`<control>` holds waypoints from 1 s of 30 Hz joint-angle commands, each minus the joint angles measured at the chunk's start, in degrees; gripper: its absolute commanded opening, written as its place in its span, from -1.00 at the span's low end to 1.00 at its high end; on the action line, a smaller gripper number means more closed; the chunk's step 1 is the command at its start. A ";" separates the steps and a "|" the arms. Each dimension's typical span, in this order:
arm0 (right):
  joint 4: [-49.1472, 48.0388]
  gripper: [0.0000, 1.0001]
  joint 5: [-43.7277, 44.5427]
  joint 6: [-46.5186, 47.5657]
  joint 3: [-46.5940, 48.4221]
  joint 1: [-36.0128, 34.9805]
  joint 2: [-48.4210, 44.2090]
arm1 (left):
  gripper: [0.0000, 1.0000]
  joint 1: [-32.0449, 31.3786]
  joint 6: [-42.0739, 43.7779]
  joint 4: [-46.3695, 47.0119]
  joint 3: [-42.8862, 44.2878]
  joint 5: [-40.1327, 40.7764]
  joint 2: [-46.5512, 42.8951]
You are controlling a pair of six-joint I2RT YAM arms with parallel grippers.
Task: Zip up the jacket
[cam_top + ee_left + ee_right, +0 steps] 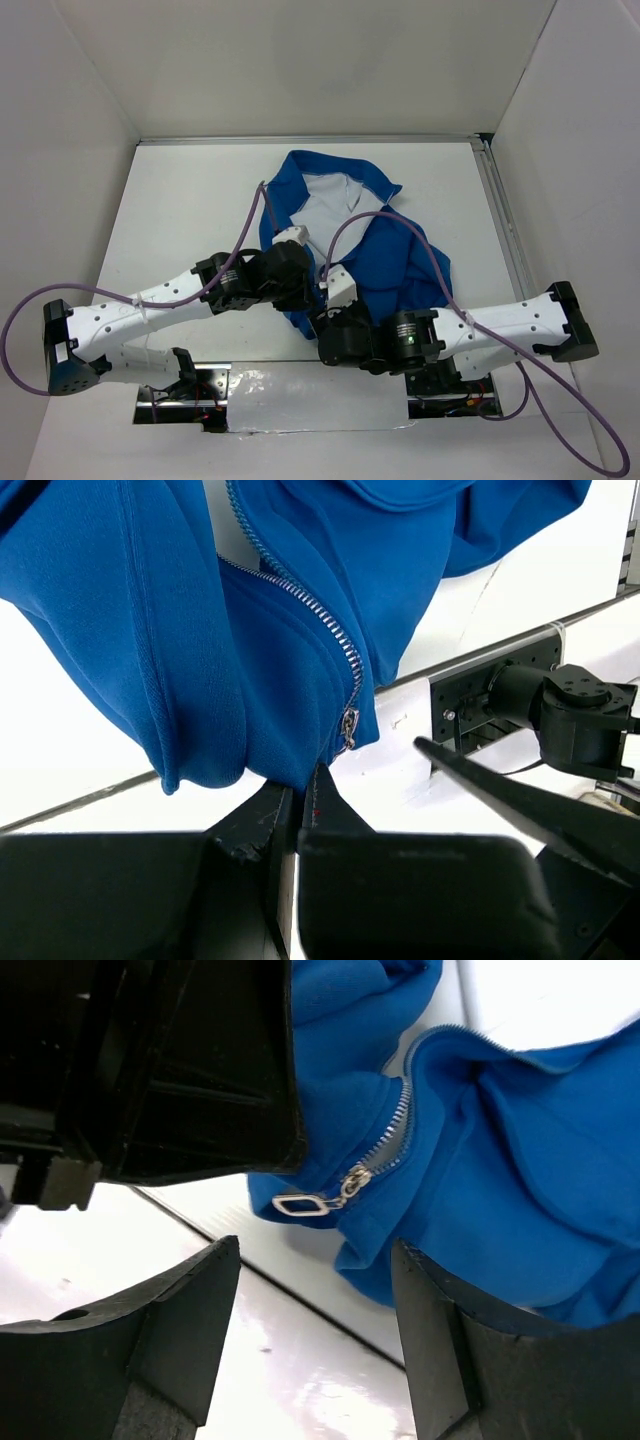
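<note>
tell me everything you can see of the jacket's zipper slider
Small silvery metal zipper slider with a flat looped pull tab sticking out sideways. It sits at the low end of the silvery teeth, near the hem of the blue jacket. The open right gripper hangs close without touching it; the left gripper pinches the hem just below.

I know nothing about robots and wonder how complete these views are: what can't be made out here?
- Top view: the lower hem and zipper of the royal-blue fabric jacket with white lining, hidden under both arms.
- Left wrist view: how much cloth the left tool pinches, hidden between its fingers; the jacket's upper half, past the top edge.
- Right wrist view: cloth left of the silver zipper slider, behind a black robot part.
</note>
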State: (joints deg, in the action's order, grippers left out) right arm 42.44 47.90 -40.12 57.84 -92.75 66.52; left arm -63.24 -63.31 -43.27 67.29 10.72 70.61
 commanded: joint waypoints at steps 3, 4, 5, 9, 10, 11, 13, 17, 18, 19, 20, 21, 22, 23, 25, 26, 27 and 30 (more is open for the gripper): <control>-1.82 0.30 3.61 -11.82 0.78 -1.03 0.80 | -1.00 0.05 -2.61 1.16 2.59 -1.14 -1.70; -1.74 0.27 3.69 -13.22 0.60 -1.03 1.24 | -1.00 0.14 -2.78 1.25 2.59 -1.23 -1.79; -1.74 0.22 3.61 -15.15 0.60 -1.03 1.42 | -1.00 0.05 -2.79 1.34 2.67 -1.58 -1.79; -3.32 0.18 3.60 -19.28 -1.15 -1.12 1.51 | -1.00 0.05 -3.31 2.48 1.80 -2.46 -2.93; -3.24 0.17 4.04 -20.77 -1.50 -1.03 1.59 | -1.00 0.05 -3.31 3.27 1.53 -2.63 -3.28; -3.06 0.15 4.83 -22.96 -1.85 -1.12 1.51 | -1.00 0.05 -3.14 3.71 1.01 -2.90 -3.81; -2.62 0.08 5.71 -25.87 -2.47 -1.20 1.24 | -1.00 0.05 -3.31 4.15 0.57 -3.42 -4.25; -5.43 0.06 4.40 -26.23 -3.96 -0.68 0.63 | -1.00 0.14 -3.22 5.56 -0.31 -4.04 -4.95; -5.26 0.04 4.74 -27.11 -4.40 -0.68 0.63 | -1.00 0.05 -3.05 5.65 -0.49 -4.13 -5.04; -5.17 0.02 4.83 -27.81 -4.49 -0.42 0.54 | -1.00 0.05 -2.96 5.65 -0.58 -4.39 -4.96; -4.56 -0.02 5.01 -28.52 -4.41 0.02 0.54 | -1.00 0.14 -2.96 5.65 -0.75 -4.48 -4.95; -4.73 -0.03 5.18 -28.79 -4.49 0.20 0.36 | -1.00 0.05 -2.87 5.82 -0.75 -4.48 -4.78; -5.86 -0.05 5.27 -27.83 -4.58 0.29 0.19 | -1.00 0.05 -2.79 6.00 -0.84 -4.65 -4.78; -6.13 -0.05 5.45 -27.82 -4.58 0.38 0.01 | -1.00 0.05 -2.79 6.00 -0.84 -4.83 -4.52; -7.80 -0.06 5.54 -26.25 -4.41 0.38 -0.08 | -1.00 0.14 -2.61 6.00 -0.84 -5.18 -4.25; -7.89 -0.06 5.89 -26.41 -3.97 0.38 0.10 | -1.00 0.05 -2.52 6.17 -0.84 -5.27 -4.08; -8.07 -0.06 6.50 -25.46 -3.79 0.55 0.27 | -1.00 0.05 -2.35 6.35 -0.84 -5.45 -4.08; -8.51 -0.05 6.60 -23.44 -2.30 1.08 1.33 | -1.00 0.05 -1.99 7.05 -1.10 -5.89 -3.99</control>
State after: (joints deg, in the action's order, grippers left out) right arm 37.26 50.70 -64.75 53.30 -92.23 67.83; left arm -63.13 -66.11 -39.48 66.22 6.83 67.02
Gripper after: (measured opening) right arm 0.475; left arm 0.115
